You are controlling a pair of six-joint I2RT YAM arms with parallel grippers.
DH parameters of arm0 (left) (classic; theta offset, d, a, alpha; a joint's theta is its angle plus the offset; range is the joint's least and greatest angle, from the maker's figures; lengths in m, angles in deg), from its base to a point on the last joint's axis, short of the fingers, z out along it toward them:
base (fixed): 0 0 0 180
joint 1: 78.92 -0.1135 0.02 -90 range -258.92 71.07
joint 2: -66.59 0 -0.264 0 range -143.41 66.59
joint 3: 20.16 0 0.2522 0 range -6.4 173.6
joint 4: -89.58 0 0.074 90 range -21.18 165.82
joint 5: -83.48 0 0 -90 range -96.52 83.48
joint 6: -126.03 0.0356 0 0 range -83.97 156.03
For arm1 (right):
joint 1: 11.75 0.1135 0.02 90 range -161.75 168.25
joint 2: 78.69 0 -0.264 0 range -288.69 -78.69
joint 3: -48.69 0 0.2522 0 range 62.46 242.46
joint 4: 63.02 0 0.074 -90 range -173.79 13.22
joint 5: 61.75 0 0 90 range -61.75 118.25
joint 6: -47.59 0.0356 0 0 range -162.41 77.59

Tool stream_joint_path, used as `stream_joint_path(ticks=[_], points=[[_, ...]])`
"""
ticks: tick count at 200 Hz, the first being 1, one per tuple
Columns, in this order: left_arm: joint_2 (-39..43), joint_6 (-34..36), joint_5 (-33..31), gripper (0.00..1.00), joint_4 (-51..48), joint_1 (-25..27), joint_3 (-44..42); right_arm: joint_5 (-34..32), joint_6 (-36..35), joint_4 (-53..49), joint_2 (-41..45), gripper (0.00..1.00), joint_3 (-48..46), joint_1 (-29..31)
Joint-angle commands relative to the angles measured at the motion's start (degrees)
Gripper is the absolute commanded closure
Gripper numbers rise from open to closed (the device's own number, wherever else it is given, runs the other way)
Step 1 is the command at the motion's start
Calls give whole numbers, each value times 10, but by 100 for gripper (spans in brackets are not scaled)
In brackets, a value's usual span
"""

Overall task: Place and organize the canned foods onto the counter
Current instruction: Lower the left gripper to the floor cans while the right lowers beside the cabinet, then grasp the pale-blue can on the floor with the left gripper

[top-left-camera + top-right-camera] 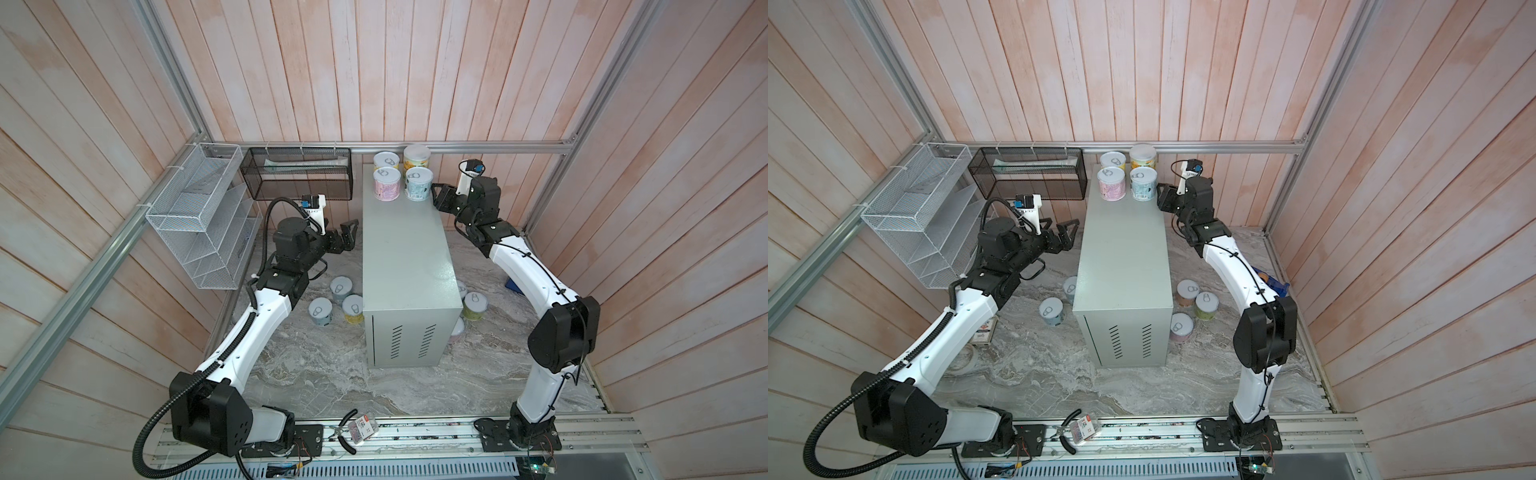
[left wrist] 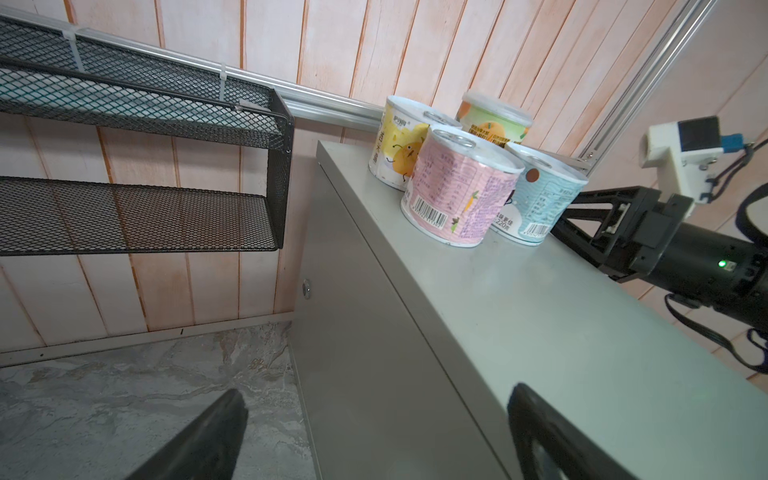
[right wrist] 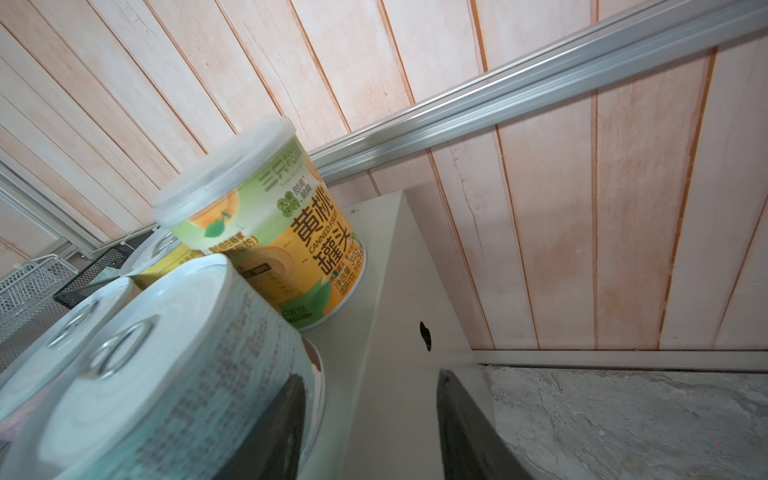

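Note:
Several canned foods stand grouped at the far end of the counter (image 1: pixel 405 257): a yellow can (image 1: pixel 387 161), a taller green-orange can (image 3: pixel 270 232), a pink can (image 2: pixel 457 195) and a pale-blue can (image 1: pixel 419 183). My right gripper (image 1: pixel 436 195) is at the counter's right edge, open. One finger lies against the pale-blue can's side (image 3: pixel 166 365) and only the counter edge shows between the fingers. My left gripper (image 1: pixel 345 239) hangs open and empty left of the counter. More cans stand on the marble floor, left (image 1: pixel 320 311) and right (image 1: pixel 475 305) of the cabinet.
A black mesh shelf (image 1: pixel 297 174) hangs on the back wall and a white wire rack (image 1: pixel 199 216) on the left wall, close to the left arm. Pliers and a small box (image 1: pixel 357 430) lie on the front rail. A blue object (image 1: pixel 513 286) sits by the right wall.

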Motion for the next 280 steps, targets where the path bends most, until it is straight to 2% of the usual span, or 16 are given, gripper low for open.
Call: stream_joint_path(ticks=[1, 20, 48, 70, 90, 111, 140, 171, 194, 212, 280], points=[[7, -9, -18, 0, 4, -6, -20, -35, -4, -13, 25, 50, -7, 1], [18, -22, -50, 0, -3, -5, -45, -62, -15, -45, 60, 46, -30, -7], [41, -51, -127, 0, -34, -6, -102, -109, -41, -84, 150, 29, -106, -14], [80, -57, -143, 0, -35, -5, -171, -126, -44, -104, 225, 21, -192, -14], [114, -86, -157, 0, -58, -6, -218, -136, -36, -123, 289, 20, -270, -14], [132, -106, -198, 0, -153, -3, -218, -126, -24, -134, 351, 16, -347, -14], [167, -96, -202, 0, -155, -1, -271, -110, 6, -135, 419, 14, -438, -14], [159, -102, -176, 0, -149, -1, -305, -101, 19, -137, 438, 13, -497, -14], [146, -107, -181, 0, -133, -1, -330, -91, 24, -134, 444, 12, -527, -14], [138, -102, -172, 0, -104, -1, -353, -81, 28, -127, 453, 8, -548, -14], [70, -111, -174, 0, -32, -2, -381, -76, 30, -126, 472, 6, -561, -14]])
